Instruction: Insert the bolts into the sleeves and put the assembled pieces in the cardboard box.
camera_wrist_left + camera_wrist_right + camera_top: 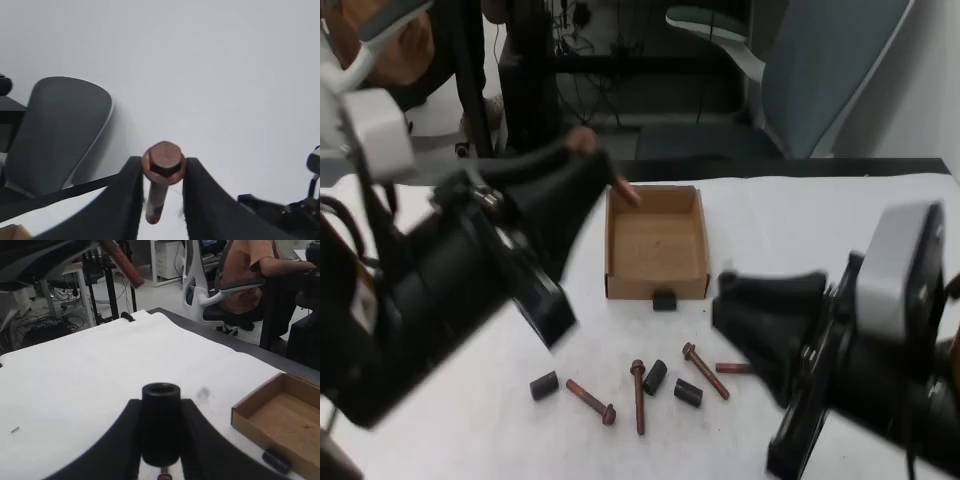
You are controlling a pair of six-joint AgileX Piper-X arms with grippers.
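Left wrist view: your left hand clamps a bolt at its head; your right hand grips a sleeve, bore facing up (the insertion step, it seems). Next, align shank with bore. The cardboard box sits far-centre on the table.

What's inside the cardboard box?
Only bare brown floor shows inside the cardboard box; no assembled pieces. The bolt in the left fingers covers its far left corner, so that spot is hidden. A black sleeve lies outside, against the near wall.
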